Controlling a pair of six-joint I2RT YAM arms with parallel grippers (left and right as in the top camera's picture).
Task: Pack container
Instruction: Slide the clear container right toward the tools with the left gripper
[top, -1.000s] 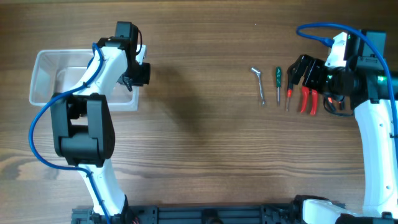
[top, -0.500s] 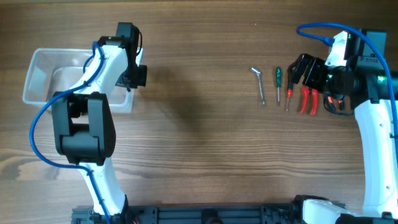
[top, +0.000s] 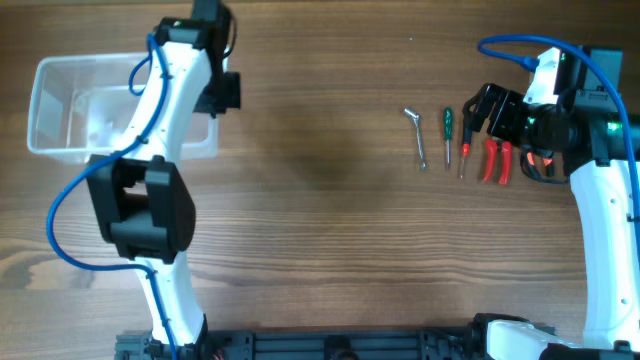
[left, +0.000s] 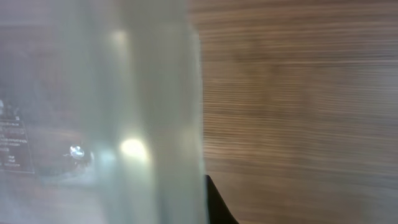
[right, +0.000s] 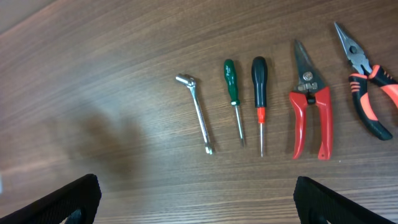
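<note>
My left gripper (top: 218, 95) seems clamped on the container (top: 45, 100), at its right wall. Well to the container's right, my right gripper (right: 196, 186) hangs wide open near the red cutters (right: 309, 118). Carrying the container comes next, I judge.

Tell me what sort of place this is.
Probably a robotics lab test bench, not a home: a wood-grain table with a left arm and right arm mounted at it, hand tools laid in a neat row, and a clear container for packing.

On the table: 1 container (top: 80, 62), 1 green screwdriver (right: 232, 93), 1 black screwdriver (right: 259, 87), 1 wrench (right: 199, 115), 1 red cutters (right: 309, 106), 1 pliers (right: 368, 81).
</note>
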